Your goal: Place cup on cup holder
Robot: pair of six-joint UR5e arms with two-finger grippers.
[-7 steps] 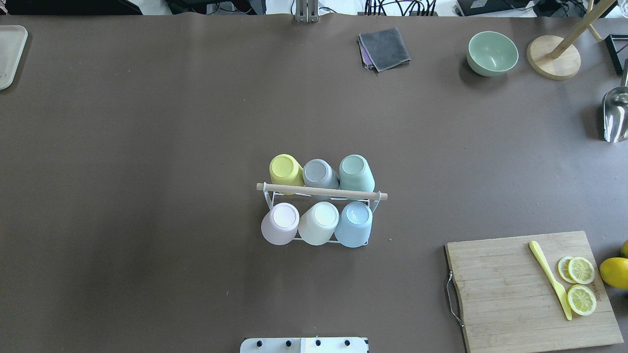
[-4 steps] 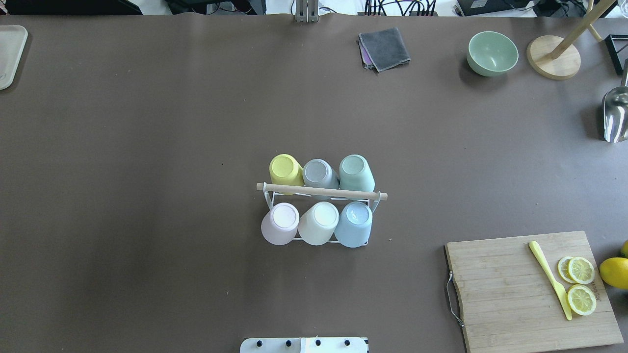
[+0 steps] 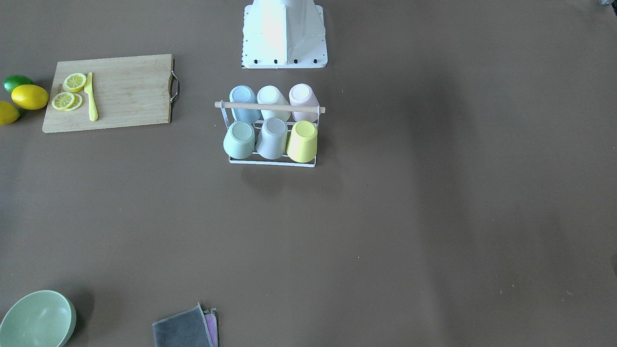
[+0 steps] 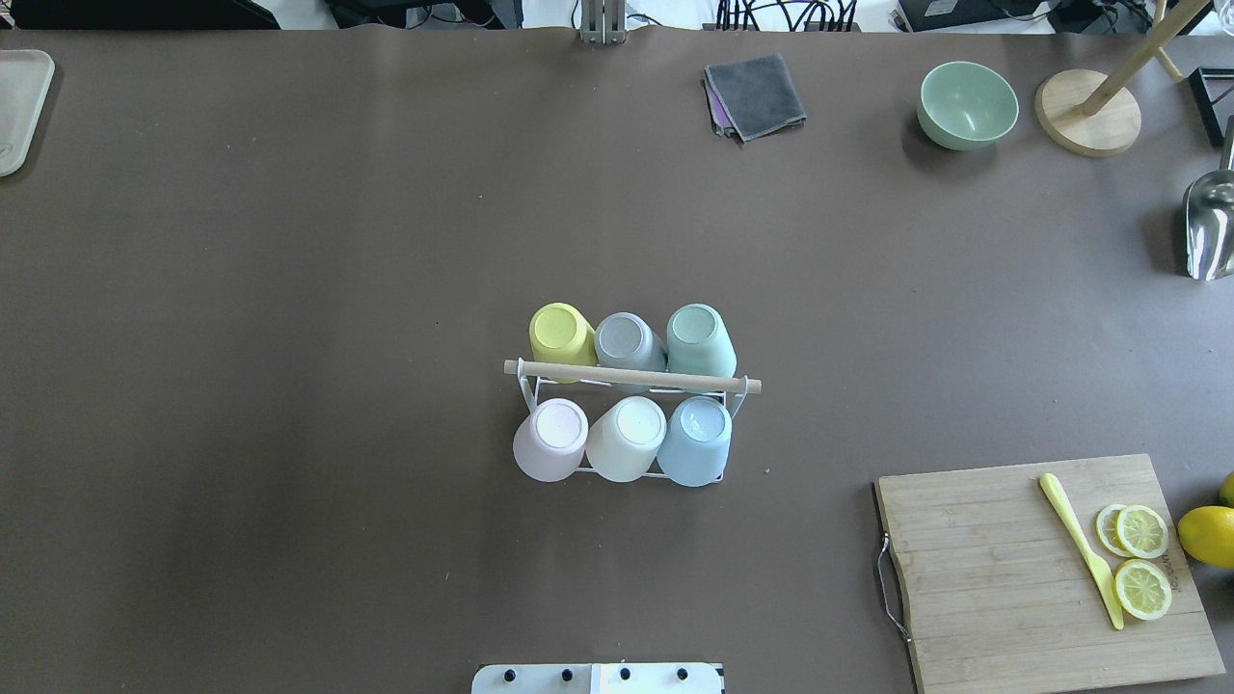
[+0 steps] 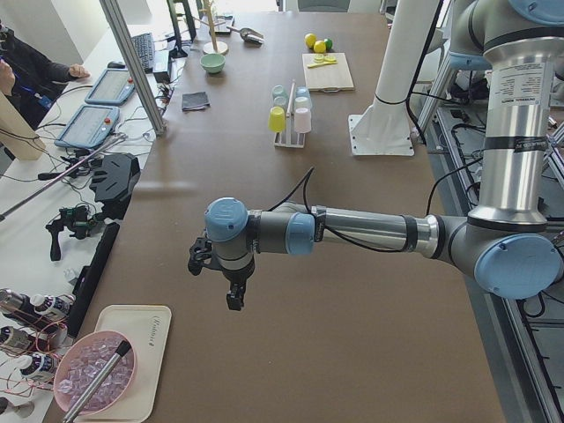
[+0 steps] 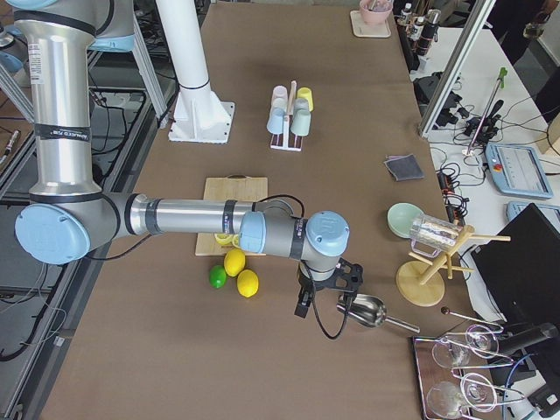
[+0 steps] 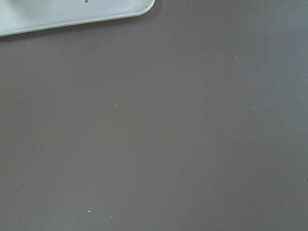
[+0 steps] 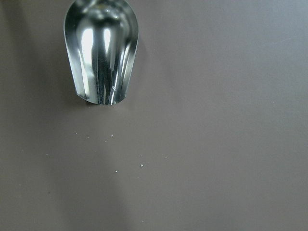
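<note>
The cup holder [image 4: 631,377], a white wire rack with a wooden dowel across its top, stands mid-table. It also shows in the front-facing view [image 3: 270,107]. Several pastel cups sit upside down on its prongs, among them a yellow cup [image 4: 561,333], a green cup [image 4: 700,337] and a blue cup [image 4: 696,441]. My left gripper [image 5: 231,291] hangs over the table's left end, far from the rack. My right gripper [image 6: 302,306] hangs over the right end beside a metal scoop [image 8: 101,53]. Both show only in side views, so I cannot tell whether they are open or shut.
A wooden cutting board [image 4: 983,578] with lemon slices and a yellow knife lies at the near right, with whole lemons beside it. A green bowl [image 4: 967,104], a grey cloth [image 4: 757,94] and a wooden stand [image 4: 1087,111] are at the far right. A white tray [image 4: 14,106] is at the far left.
</note>
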